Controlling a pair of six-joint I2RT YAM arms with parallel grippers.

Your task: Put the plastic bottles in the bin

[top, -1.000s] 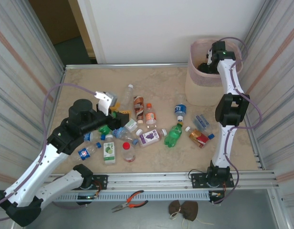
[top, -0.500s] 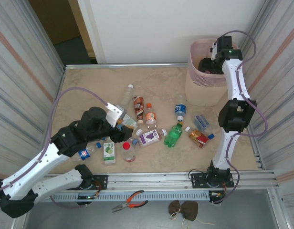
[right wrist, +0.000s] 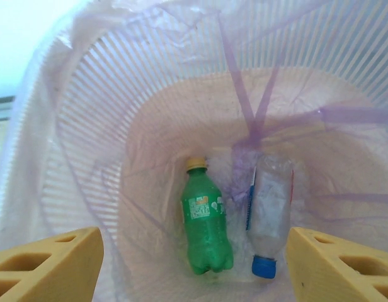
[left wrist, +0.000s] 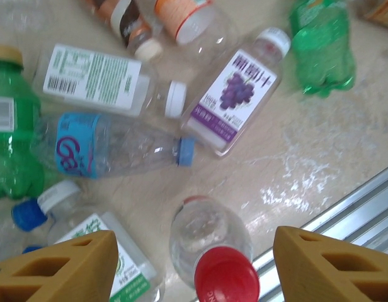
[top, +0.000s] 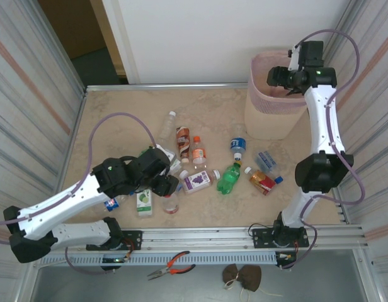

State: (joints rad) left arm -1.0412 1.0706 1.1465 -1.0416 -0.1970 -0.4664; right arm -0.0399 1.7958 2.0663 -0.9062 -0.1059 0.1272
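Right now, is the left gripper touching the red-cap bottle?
Apart. In the left wrist view the left gripper is open, with a visible gap between it and the red-cap bottle on either side.

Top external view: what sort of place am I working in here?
Probably a lab robot test cell: ribbed panel walls box in the beige stone-look tabletop, the arm bases bolt to a slotted aluminium rail, and orange-handled pliers lie in front of it.

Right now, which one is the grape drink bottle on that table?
Find the bottle cluster around the middle of the table. Just left of the all-green bottle lies the grape bottle. It alone carries a purple label with a grape bunch.
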